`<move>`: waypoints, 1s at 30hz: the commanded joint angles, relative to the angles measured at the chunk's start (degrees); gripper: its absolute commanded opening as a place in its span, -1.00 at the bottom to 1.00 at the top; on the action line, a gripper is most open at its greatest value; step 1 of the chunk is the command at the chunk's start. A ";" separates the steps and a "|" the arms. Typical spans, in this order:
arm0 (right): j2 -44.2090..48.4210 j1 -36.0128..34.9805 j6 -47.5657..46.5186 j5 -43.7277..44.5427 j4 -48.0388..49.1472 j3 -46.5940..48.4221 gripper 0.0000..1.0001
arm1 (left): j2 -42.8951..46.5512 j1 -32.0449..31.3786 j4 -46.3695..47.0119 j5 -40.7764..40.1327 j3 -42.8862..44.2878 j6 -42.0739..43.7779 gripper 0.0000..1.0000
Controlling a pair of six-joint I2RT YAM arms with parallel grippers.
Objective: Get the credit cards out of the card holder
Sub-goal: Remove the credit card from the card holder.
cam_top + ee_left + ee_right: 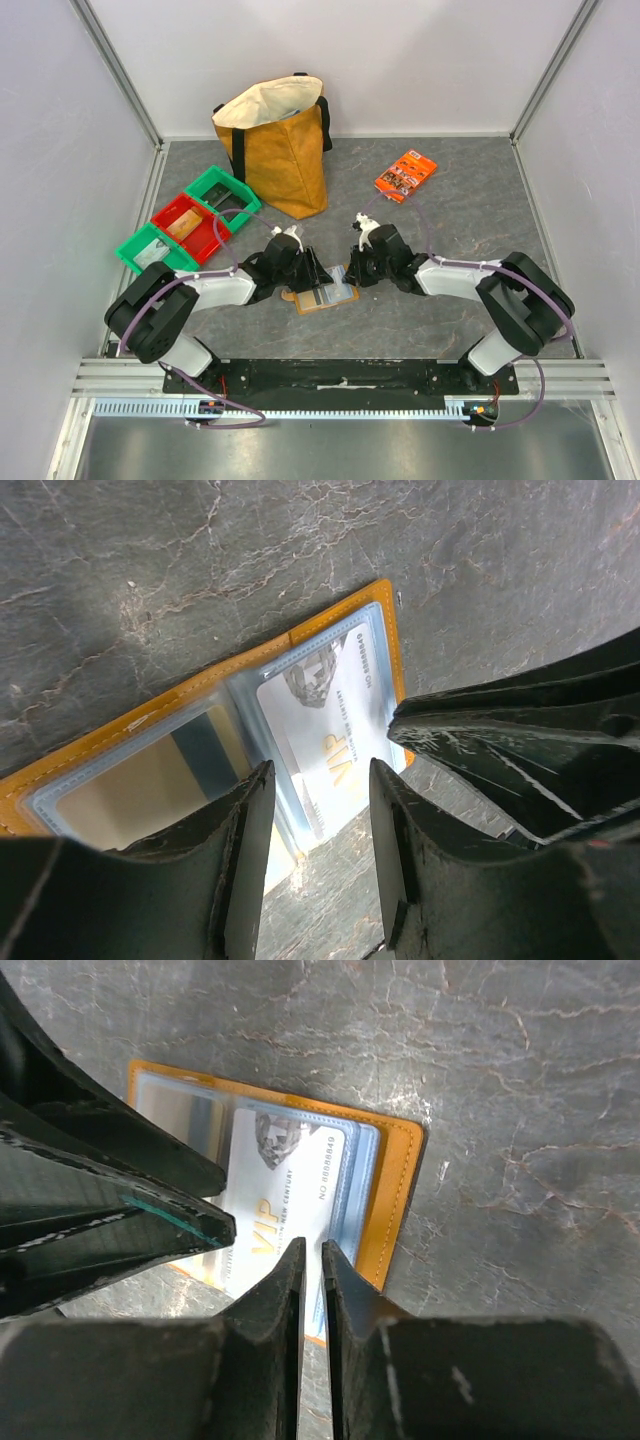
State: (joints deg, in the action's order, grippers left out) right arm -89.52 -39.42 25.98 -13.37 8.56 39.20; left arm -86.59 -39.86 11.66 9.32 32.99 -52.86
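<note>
The card holder (325, 297) lies open and flat on the grey counter (450, 230), a little below the middle of the top view. It has a tan-orange rim around see-through pockets. The two grippers meet right over it. The left gripper (320, 810) comes in from the left of the top view. Its two fingers are apart, with a wide gap over the fold of the holder, and they grip nothing. The right gripper (312, 1255) comes in from the right. Its fingers are almost together, with only a thin slit left, and their tips sit at the right edge of the white card (275, 1200). I cannot tell if they pinch the card or just touch it. The white card has gold letters and a grey picture on it. In the left wrist view it sits in the pocket on the right half of the holder. The other pocket holds a tan card (150, 790) with a dark stripe. A yellow-brown tote bag (280, 150) stands upright at the top of the top view, well apart from the holder. An orange packet (405, 175) lies at the upper right. A green bin (205, 181), a red bin (166, 213) and a second green bin (128, 251) sit in a row at the left
</note>
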 commanded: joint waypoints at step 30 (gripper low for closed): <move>-7.25 0.13 6.10 0.09 0.67 -5.45 -0.89 | 4.76 0.57 4.51 -0.53 -6.18 -4.62 -0.95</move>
State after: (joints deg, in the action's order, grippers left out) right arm -93.03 -39.09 32.73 -16.08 17.37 34.81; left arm -83.66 -39.57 14.28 8.69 27.68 -56.07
